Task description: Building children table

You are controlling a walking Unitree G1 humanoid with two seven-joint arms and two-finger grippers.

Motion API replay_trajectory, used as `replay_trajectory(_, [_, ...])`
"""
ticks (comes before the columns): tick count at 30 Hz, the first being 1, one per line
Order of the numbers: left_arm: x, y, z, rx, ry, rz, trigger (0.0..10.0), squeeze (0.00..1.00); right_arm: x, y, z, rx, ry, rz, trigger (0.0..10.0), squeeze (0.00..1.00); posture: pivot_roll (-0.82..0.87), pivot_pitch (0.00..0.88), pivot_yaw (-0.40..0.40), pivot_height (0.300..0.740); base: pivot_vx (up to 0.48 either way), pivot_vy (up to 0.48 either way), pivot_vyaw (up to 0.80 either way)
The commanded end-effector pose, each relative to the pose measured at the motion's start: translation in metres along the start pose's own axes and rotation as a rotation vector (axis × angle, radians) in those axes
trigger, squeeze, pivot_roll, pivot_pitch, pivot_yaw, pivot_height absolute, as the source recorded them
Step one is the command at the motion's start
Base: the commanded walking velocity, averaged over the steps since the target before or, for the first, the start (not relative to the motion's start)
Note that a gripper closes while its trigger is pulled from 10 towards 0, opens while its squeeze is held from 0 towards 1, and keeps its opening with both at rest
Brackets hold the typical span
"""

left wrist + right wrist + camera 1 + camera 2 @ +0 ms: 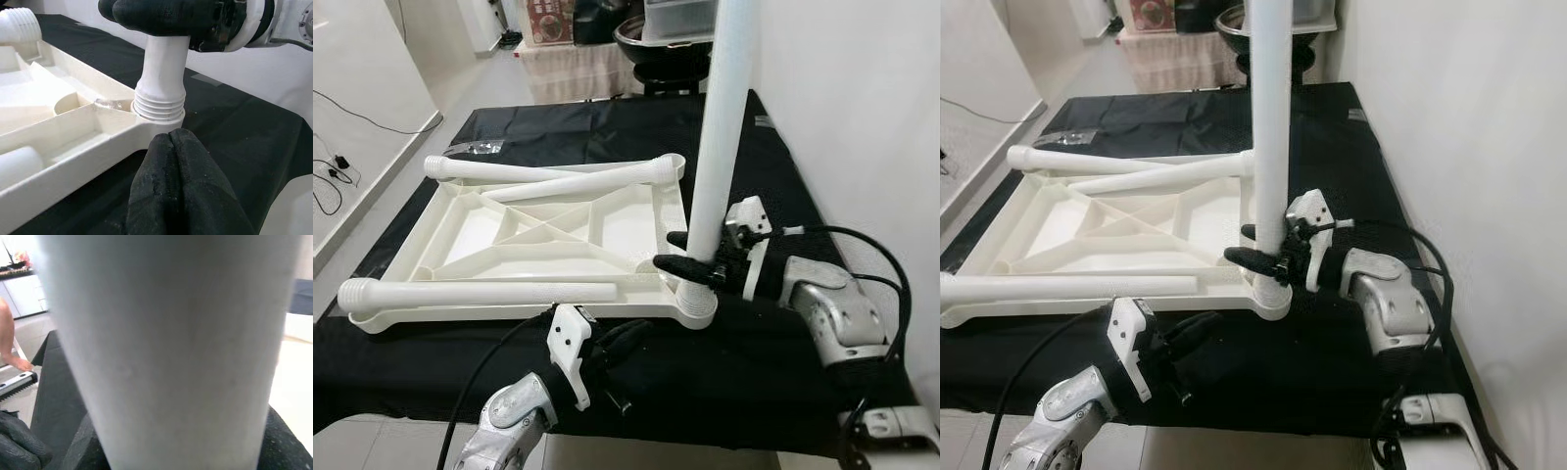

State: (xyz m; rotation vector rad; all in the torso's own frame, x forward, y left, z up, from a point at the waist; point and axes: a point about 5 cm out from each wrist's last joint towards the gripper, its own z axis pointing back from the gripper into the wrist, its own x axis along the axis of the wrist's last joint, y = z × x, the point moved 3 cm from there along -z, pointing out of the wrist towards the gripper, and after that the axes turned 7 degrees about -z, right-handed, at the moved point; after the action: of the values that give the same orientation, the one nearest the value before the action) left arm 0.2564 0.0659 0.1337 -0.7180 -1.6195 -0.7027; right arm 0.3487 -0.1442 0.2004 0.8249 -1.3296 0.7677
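A white plastic table top (548, 245) lies upside down on a black cloth. One white leg (720, 127) stands upright in its near right corner socket (690, 304), its threaded end (159, 100) sitting in the socket. My right gripper (690, 253) is shut on this leg just above the socket. My left gripper (626, 343) is shut with nothing in it, held just above the cloth just in front of the table top's near edge. Three loose legs (480, 292) (587, 181) (499, 170) lie across the table top.
The black cloth (744, 362) covers a low surface beside a white wall (862, 117) on the right. Black cables (333, 171) hang against the wall at left. A covered table (578, 59) and dark bowl (656, 34) stand beyond. A person's bare foot (14, 363) is on the floor.
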Motion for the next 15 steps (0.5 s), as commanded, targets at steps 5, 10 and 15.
replay_trajectory(5, [-0.003, -0.002, 0.002, 0.000, 0.013, 0.005, 10.0, 0.00, -0.008, -0.002, 0.003, 0.008, -0.007, -0.054, 0.0, 0.00, 0.02, 0.127, 0.069, 0.740, 0.000, 0.000, 0.00])
replay_trajectory(10, [-0.003, -0.002, 0.001, -0.001, 0.011, 0.008, 10.0, 0.00, -0.010, -0.009, 0.007, -0.056, -0.020, -0.056, 0.0, 0.00, 0.02, 0.129, 0.070, 0.740, 0.000, 0.000, 0.00])
replay_trajectory(15, [-0.001, 0.000, 0.003, 0.008, 0.008, 0.006, 10.0, 0.00, -0.035, -0.030, 0.032, -0.820, -0.099, -0.121, 0.0, 0.00, 0.02, 0.139, 0.067, 0.740, 0.000, 0.000, 0.00])
